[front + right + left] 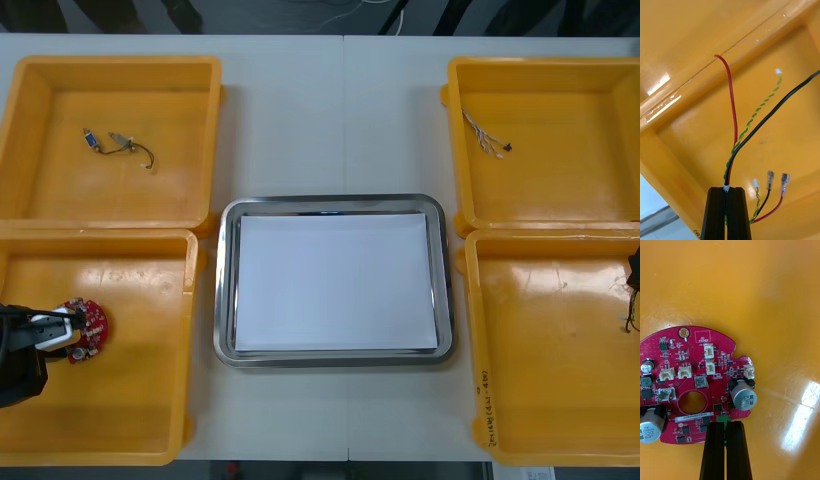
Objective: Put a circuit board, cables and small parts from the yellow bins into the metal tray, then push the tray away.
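I have the left gripper down in the near left yellow bin. Its black fingers are drawn almost together, pinched on the edge of the round red circuit board. On the left wrist camera the board is a red disc with a notched rim and a round opening near its middle. It carries silver cylindrical capacitors, several white connectors, small black chips and a white printed label strip along the edge nearest the fingers. I can't tell whether it rests on the bin floor or is raised off it. The right gripper is at the outer side of the near right yellow bin, with its fingers closed tight on a cable bundle. From between the fingertips a red wire, a black wire and a green and yellow twisted pair fan out over the bin's floor. Beside the fingers the shorter ends finish in small metal terminals and a white plug. The metal tray, white inside, lies on the table between the two pairs of bins. A short black cable lies in the far left bin and a thin pale cable in the far right bin.
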Robot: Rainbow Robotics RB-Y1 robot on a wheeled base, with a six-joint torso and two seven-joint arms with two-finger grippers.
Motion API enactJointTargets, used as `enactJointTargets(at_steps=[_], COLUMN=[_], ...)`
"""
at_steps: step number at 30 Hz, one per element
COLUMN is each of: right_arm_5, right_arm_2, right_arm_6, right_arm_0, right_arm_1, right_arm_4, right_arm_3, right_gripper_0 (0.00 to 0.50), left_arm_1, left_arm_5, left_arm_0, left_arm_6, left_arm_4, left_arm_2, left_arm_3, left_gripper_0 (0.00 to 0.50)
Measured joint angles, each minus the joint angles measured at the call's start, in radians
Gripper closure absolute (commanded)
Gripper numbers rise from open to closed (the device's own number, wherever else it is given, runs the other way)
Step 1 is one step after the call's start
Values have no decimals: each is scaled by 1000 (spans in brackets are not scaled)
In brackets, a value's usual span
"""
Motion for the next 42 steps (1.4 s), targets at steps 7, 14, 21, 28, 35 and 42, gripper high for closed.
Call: enactJointTargets(at_steps=[7,14,21,28,35,42], right_arm_5=[0,1,2,3,3,3], right_arm_2=[3,69,169,256,412,547], right_arm_6=[141,260,447,462,462,462], right_arm_0=[-15,-88,-184,-284,-409,-499], right_arm_1=[-70,-132,-170,-176,-185,-193], right_arm_4=[-99,-157,-203,-274,-285,-273], right_arm_3=[-12,-12,-13,-14,-15,-17], right_gripper_0=[500,500,500,500,500,500], left_arm_1=[0,0,0,-12,-29,-56], left_arm_5=[0,1,65,120,167,263], left_arm_0=[0,-1,-12,-12,-12,-10], left_arm_6=[0,0,0,0,0,0], left_arm_4=[0,3,22,37,53,73], left_arm_2=[0,0,17,57,100,182], left_arm_3=[1,1,1,1,0,-19], left_gripper_0=[500,500,500,500,500,500])
